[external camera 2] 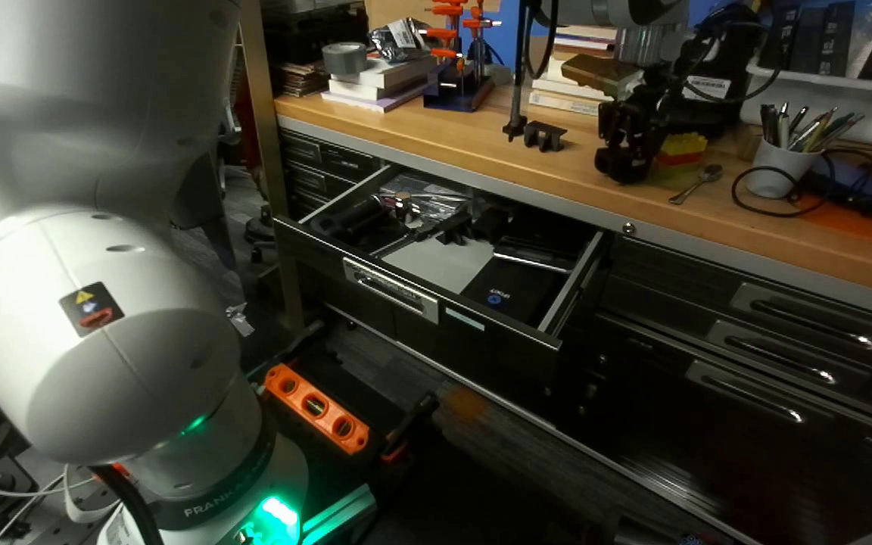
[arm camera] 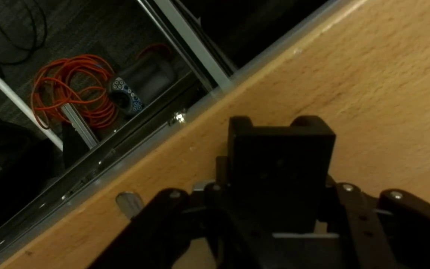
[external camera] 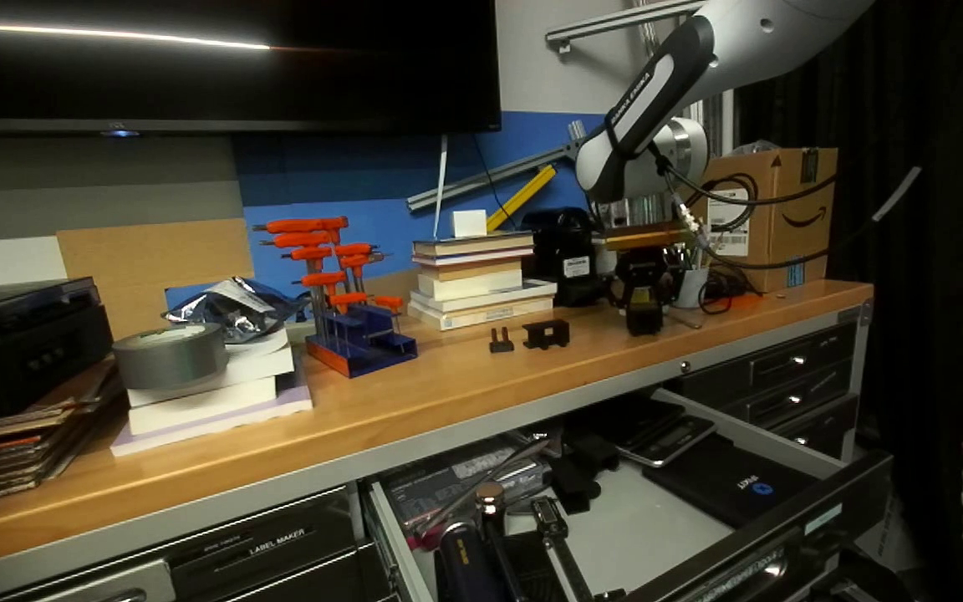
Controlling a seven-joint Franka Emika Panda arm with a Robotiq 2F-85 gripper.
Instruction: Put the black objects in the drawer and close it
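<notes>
Black screen (external camera: 222, 75) above wood-topped counter (external camera: 448, 385) ahead of me, light streak (external camera: 118, 37) reflected on screen face, blue and tan wall panels (external camera: 314, 180) behind counter, black curtain (external camera: 933, 359) beyond counter end, grey carpeted floor (arm camera: 78, 28) in shadow

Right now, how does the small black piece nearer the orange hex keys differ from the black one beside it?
The nearer piece shows two upright prongs, while its neighbour has a flat-looking top. The neighbour is wider than the nearer piece. Both are black and sit on the wooden bench.

the drawer (external camera: 640, 520) is cut off in an exterior view, the gripper (arm camera: 274, 173) partly hidden by a black block (arm camera: 282, 157).
</notes>
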